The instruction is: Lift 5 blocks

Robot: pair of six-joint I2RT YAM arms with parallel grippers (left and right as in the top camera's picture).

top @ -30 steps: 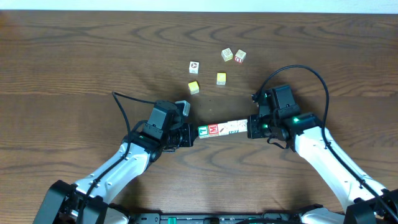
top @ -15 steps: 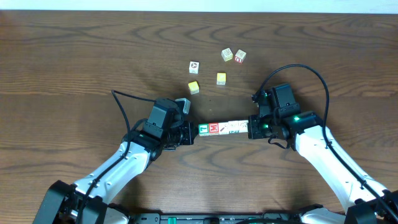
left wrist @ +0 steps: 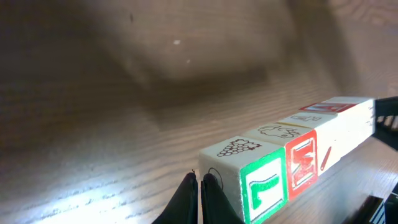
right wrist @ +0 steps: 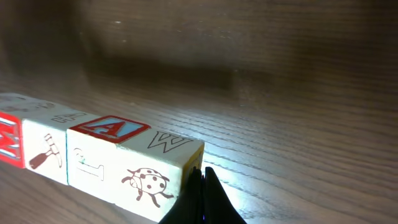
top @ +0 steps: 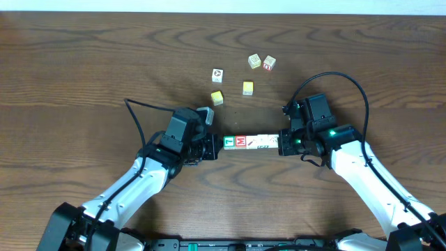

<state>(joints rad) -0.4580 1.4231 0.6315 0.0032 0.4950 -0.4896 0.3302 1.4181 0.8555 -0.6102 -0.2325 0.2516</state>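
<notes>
Wood table (top: 83,63) fills the overhead view, dark and grainy, with the left arm (top: 139,178) coming up from the lower left of the frame and the right arm (top: 369,174) from the lower right, a black cable looping over each. Between them, just below the centre, the five blocks (top: 251,142) sit end to end in one straight row, green face at the left end, then a red one, then three whitish ones. The left gripper (top: 214,146) has its jaws closed, tips together and pressed against the green-faced end. The right gripper (top: 281,143) is likewise closed, tips against the other end, so the row is pinched lengthwise between the two. In the left wrist view, the left gripper (left wrist: 200,193) touches the end block at the bottom of the frame and the blocks (left wrist: 292,155) run off to the right. In the right wrist view, the right gripper (right wrist: 202,193) meets the ladybug block and the blocks (right wrist: 124,162) run left. Whether the row is clear of the wood I cannot tell. Above it, in the upper middle of the overhead frame, five loose cubes (top: 248,88) lie scattered, well apart from the row, two of them yellow.
</notes>
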